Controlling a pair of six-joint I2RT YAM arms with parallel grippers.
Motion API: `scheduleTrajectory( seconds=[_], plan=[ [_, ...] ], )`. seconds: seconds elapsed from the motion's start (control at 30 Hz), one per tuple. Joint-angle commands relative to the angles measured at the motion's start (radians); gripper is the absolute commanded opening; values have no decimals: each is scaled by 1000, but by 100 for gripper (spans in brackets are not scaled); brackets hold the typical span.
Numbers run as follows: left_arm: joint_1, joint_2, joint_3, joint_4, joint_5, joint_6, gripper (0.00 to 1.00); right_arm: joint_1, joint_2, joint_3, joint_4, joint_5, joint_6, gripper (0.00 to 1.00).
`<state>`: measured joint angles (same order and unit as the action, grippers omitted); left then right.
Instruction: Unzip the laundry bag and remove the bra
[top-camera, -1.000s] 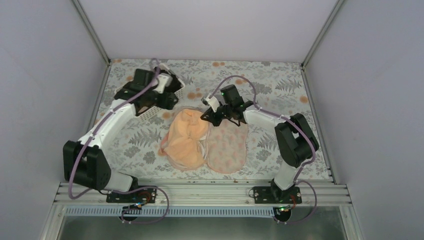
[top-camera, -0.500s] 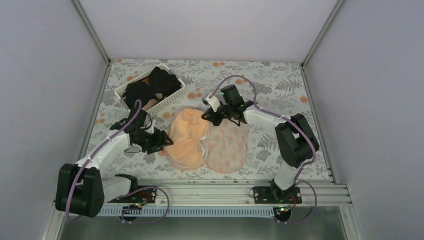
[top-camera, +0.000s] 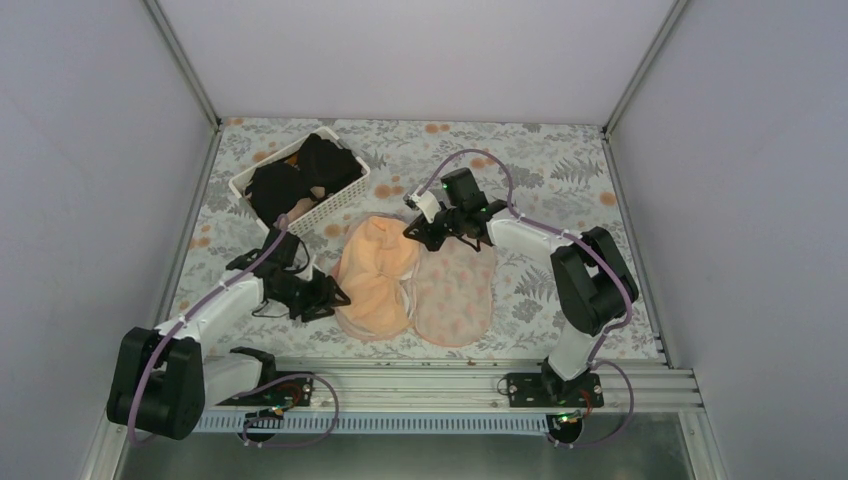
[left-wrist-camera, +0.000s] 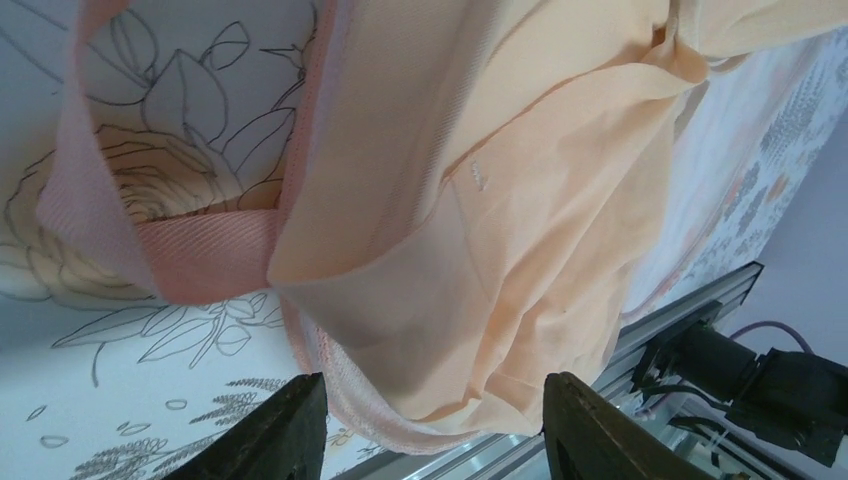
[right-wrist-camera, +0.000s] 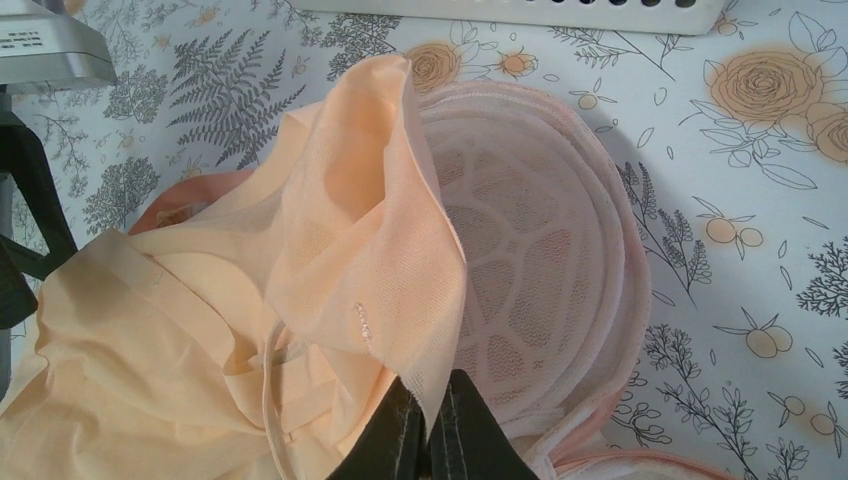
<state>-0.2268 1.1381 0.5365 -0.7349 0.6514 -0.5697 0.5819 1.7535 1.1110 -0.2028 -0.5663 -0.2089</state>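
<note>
The pink flower-print laundry bag (top-camera: 455, 292) lies open on the table, and its white mesh cup (right-wrist-camera: 525, 280) shows. The peach-orange bra (top-camera: 375, 272) lies over the bag's left half and spills out of it. My right gripper (top-camera: 425, 232) is shut on an edge of the bra's thin peach fabric (right-wrist-camera: 400, 250), fingertips pinched together (right-wrist-camera: 432, 402). My left gripper (top-camera: 328, 295) is open and low at the bra's left edge. In its wrist view the open gripper (left-wrist-camera: 435, 440) straddles the bra (left-wrist-camera: 520, 200) and the bag's pink rim (left-wrist-camera: 200, 255), touching neither.
A white slatted basket (top-camera: 335, 200) with black clothes (top-camera: 300, 180) stands at the back left; its wall shows along the top of the right wrist view (right-wrist-camera: 520, 12). The aluminium rail (top-camera: 400, 385) runs along the near table edge. Grey walls enclose three sides.
My left arm has swung from over the basket down and forward to the bra's left edge, gripper open. My right gripper has kept its hold and place.
</note>
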Motion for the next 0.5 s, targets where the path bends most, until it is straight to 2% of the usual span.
scheduleTrajectory(
  seconds=[0.0,0.3,0.37,0.47],
  plan=[
    [-5,9,-27,84,71,-44,49,3,8,29,2,-4,-14,4],
    [-5,47,20,155,70,-55,38,3,9,30,5,-14,-9,4],
    [-2,50,4,157,67,-58,27,3,9,30,4,-15,-9,4],
    [4,45,-1,158,65,-55,5,3,0,29,-2,-16,-13,4]
  ],
)
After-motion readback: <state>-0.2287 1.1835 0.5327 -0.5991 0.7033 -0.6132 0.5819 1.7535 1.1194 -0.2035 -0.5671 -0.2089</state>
